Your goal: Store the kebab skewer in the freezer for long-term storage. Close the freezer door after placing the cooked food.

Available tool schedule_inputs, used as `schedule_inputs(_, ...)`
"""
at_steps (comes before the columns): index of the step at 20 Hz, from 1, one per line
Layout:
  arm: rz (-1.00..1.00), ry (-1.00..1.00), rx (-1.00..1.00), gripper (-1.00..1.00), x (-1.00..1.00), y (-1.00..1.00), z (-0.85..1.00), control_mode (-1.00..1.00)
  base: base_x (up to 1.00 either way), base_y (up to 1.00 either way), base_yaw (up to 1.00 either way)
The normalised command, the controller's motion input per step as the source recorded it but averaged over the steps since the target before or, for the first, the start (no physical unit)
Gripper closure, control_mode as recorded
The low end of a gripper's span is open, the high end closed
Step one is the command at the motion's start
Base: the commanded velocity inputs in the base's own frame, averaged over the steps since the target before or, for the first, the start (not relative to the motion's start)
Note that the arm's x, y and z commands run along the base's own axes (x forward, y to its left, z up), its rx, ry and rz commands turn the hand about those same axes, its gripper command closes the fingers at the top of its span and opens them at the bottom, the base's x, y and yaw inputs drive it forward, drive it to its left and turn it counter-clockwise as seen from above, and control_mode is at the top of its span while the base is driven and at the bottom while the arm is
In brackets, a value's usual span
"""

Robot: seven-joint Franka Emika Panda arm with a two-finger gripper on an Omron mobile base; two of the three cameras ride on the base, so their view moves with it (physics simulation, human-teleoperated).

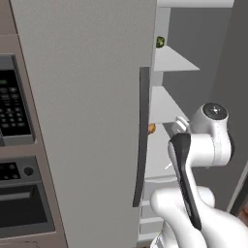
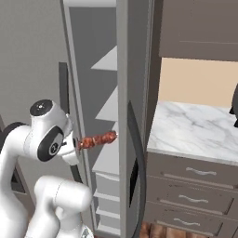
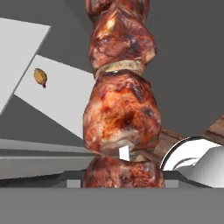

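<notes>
**Mara:** While the freezer stands open, how far along would you say this is?

**Jon:** About midway, I'd judge. The kebab skewer is off any desk and carried by the tool, held level with its meat end pointing into the open compartment, just above one of the white shelves. It is not resting on anything, so the placing is not done, and the freezer door is wide open, so the closing is left too.

**Mara:** Is the tool clamped on it?

**Jon:** By my reading, yes: the stick end runs into the tool and the skewer hangs in the air with nothing else under it. The fingers themselves show on either side of the meat in the hand view, so I judge from that too.

**Mara:** What does each view add?

**Jon:** The right base view gives the skewer whole, beside the door's edge-on face and its dark bar handle. The left base view hides the skewer behind the arm but shows the other grey door shut, and a small orange item on a shelf. The hand view shows the meat chunks close up, with that same small item lying on a shelf beyond.
</notes>
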Motion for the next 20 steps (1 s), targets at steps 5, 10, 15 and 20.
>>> schedule_inputs(5,0.45,-0.02,-0.1,1.0,0.14,-0.13,0.03,-1.0,0.0,0.0,0.0)
schedule_inputs(10,0.38,0.01,-0.07,1.0,0.46,-0.08,0.0,-1.0,0.0,0.0,0.0)
schedule_inputs(15,0.02,0.01,-0.14,1.0,0.68,-0.15,0.0,-1.0,0.0,0.0,0.0)
schedule_inputs(20,-0.03,-0.06,-0.1,1.0,0.59,-0.12,-0.23,-1.0,0.0,0.0,0.0)
